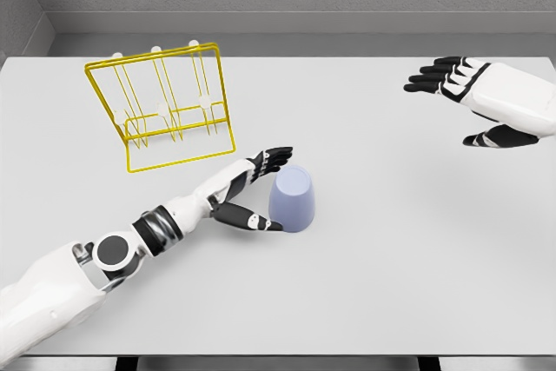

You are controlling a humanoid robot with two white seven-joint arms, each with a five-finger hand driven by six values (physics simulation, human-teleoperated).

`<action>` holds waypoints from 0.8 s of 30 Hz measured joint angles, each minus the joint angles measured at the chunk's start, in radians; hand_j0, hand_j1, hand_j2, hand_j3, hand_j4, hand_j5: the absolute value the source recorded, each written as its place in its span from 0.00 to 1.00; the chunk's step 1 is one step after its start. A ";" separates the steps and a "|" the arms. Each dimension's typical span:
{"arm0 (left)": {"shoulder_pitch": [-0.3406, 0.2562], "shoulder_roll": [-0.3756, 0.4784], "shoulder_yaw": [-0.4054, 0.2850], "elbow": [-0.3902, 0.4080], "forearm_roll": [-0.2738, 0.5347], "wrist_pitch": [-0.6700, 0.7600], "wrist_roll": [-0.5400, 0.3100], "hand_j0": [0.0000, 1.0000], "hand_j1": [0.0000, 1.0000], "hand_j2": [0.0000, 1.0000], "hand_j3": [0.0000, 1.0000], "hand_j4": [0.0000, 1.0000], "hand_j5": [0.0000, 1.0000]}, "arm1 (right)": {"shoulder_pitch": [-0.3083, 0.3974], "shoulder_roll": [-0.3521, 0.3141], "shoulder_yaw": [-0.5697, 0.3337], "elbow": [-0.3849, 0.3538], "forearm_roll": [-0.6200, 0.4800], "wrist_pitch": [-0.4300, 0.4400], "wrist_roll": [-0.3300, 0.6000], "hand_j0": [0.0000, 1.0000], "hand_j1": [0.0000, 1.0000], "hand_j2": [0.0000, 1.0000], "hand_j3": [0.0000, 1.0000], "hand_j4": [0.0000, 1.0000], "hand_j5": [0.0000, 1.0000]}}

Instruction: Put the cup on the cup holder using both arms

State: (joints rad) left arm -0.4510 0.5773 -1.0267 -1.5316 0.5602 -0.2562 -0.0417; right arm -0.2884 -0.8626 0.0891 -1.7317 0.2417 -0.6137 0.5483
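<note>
Head view: the cup (293, 199) stands upside down on the white table (373, 284), closed base up, lavender-blue, roughly mid-table. All places below are given rel. to the cup.

Left hand (252, 188) sits right at the cup's left side. Arm comes in from the lower left corner, white forearm w/ dark wrist joint. Fingers (274, 159) stretched out straight along the cup's upper left edge, reaching behind its rim area; thumb (248, 217) runs low toward the cup's near-left base & looks to touch it. Hand is wide, cup sits between thumb & fingers but not clamped; cup rests on the table.

Cup holder (165, 110): yellow wire rack w/ white-tipped pegs, up & left of the cup, well apart from it, near the table's far left. Its wire frame leans, base on the table.

Right hand (473, 97): far to the cup's upper right, well apart, raised over the table. Palm down, dark fingers spread & relaxed pointing left, thumb hanging lower. Holds nothing.

Grey wall behind the table's far edge.
</note>
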 measured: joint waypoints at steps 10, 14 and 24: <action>-0.002 -0.019 -0.007 0.005 -0.001 0.003 0.000 1.00 1.00 1.00 1.00 1.00 1.00 | 0.000 0.000 0.000 0.000 0.000 0.000 0.000 1.00 1.00 1.00 1.00 1.00 1.00; -0.002 -0.028 -0.007 0.006 -0.007 0.003 0.000 1.00 1.00 1.00 1.00 1.00 1.00 | 0.000 0.000 0.000 0.000 0.000 0.000 0.000 1.00 1.00 1.00 1.00 1.00 1.00; -0.003 -0.052 -0.014 0.006 -0.010 0.013 0.000 1.00 1.00 1.00 1.00 1.00 1.00 | 0.000 0.000 0.000 0.000 -0.001 0.000 0.000 1.00 1.00 1.00 1.00 1.00 1.00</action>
State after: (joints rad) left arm -0.4541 0.5256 -1.0405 -1.5257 0.5505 -0.2428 -0.0413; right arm -0.2884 -0.8626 0.0891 -1.7317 0.2411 -0.6137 0.5482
